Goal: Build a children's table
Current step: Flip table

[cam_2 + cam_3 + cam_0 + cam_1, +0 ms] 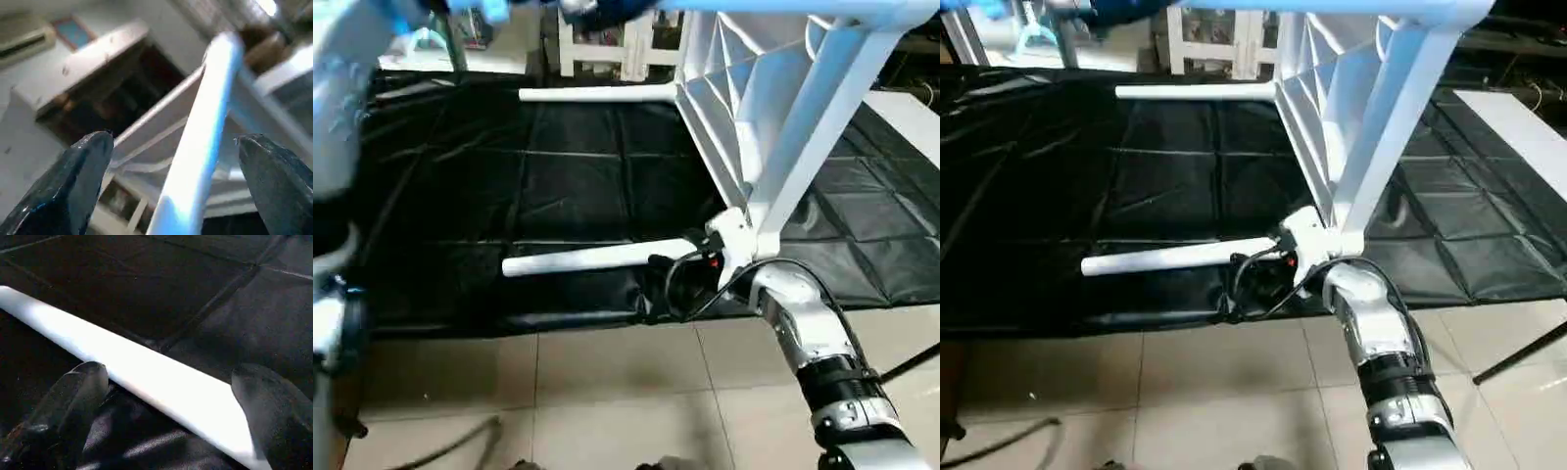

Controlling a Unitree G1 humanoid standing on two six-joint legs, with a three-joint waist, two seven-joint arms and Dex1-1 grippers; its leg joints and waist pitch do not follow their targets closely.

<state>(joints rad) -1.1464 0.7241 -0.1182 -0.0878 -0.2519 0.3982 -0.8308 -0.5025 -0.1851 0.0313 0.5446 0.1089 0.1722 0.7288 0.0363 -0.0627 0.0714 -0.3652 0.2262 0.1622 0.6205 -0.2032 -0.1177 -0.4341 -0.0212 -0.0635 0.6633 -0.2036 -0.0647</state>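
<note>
The left arm is a pale blur at the head views' edge, and the upper part of the table top is cut off by the frame. The top stands on edge on the black mat, ribbed underside facing left, with legs jutting from its corners. The right end effector has its jaws spread wide, one black finger on each side of the lower leg, which lies just above the mat near its front edge; no pad clearly touches it. The left end effector is also wide open, straddling an upper leg without gripping.
</note>
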